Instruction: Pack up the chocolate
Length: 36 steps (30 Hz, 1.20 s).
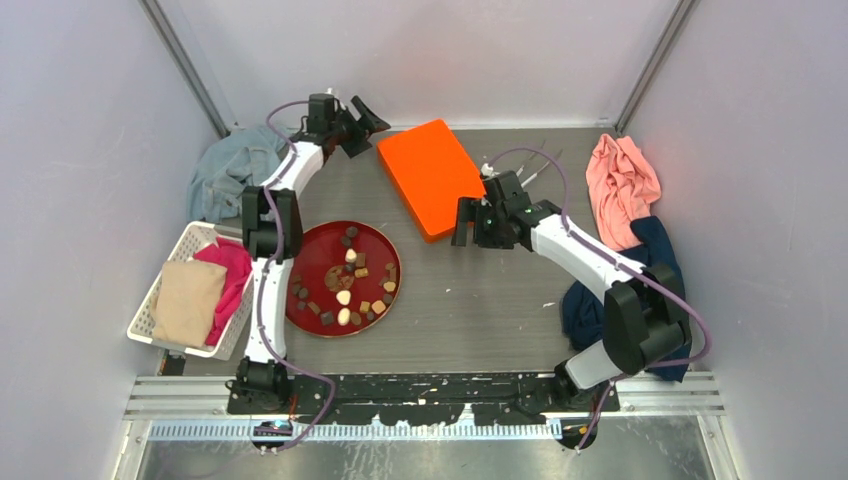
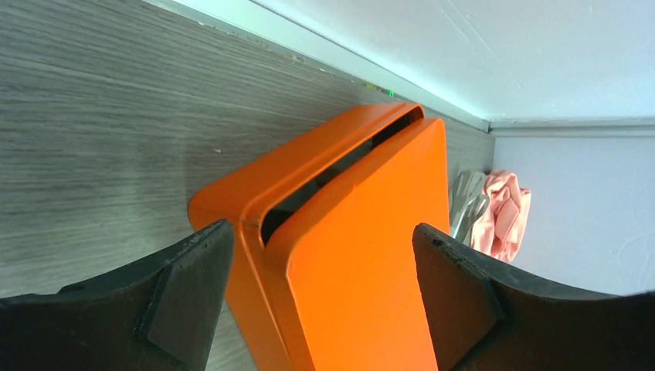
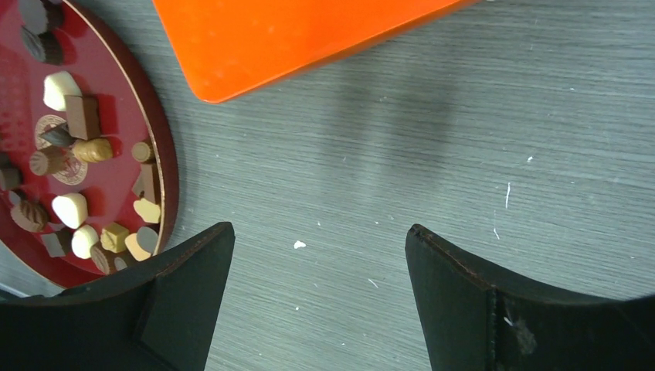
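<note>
Chocolate (image 1: pixel 345 285): loose pieces, brown, tan and cream, scattered on red plate (image 1: pixel 318 252).
Box (image 1: pixel 432 175): orange, just beyond plate; gap showing under lid.
Left gripper (image 2: pixel 320 233): spread wide, box end between jaws.
Right gripper (image 3: pixel 317 251): spread wide, holding nothing, over table (image 3: pixel 463 154) between plate and box.

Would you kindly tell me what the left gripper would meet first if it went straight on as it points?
Most likely the orange box: in the left wrist view it sits between the open fingers of the left gripper, straight ahead. Distance is unclear.
</note>
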Tool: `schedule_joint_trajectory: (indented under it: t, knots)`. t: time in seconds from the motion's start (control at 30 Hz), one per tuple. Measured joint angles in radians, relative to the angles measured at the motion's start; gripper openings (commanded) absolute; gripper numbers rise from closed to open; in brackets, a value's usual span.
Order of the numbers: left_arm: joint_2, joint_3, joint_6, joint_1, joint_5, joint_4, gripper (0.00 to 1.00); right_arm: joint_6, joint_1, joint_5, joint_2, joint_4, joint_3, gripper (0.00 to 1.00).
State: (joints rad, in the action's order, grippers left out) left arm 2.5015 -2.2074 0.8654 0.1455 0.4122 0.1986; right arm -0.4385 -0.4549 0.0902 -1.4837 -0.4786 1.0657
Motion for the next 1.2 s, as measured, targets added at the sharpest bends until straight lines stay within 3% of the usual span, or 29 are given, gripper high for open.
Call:
schedule_joint_trajectory:
  t: [0.47, 1.2]
  knots:
    - [0.201, -0.187, 0.147, -0.003, -0.026, -0.135, 0.86, 0.039, -0.021, 0.000, -0.086, 0.014, -0.004, 0.86]
    - [0.246, -0.192, 0.251, -0.003, 0.061, -0.270, 0.86, 0.213, -0.021, -0.004, -0.283, 0.053, 0.156, 0.84]
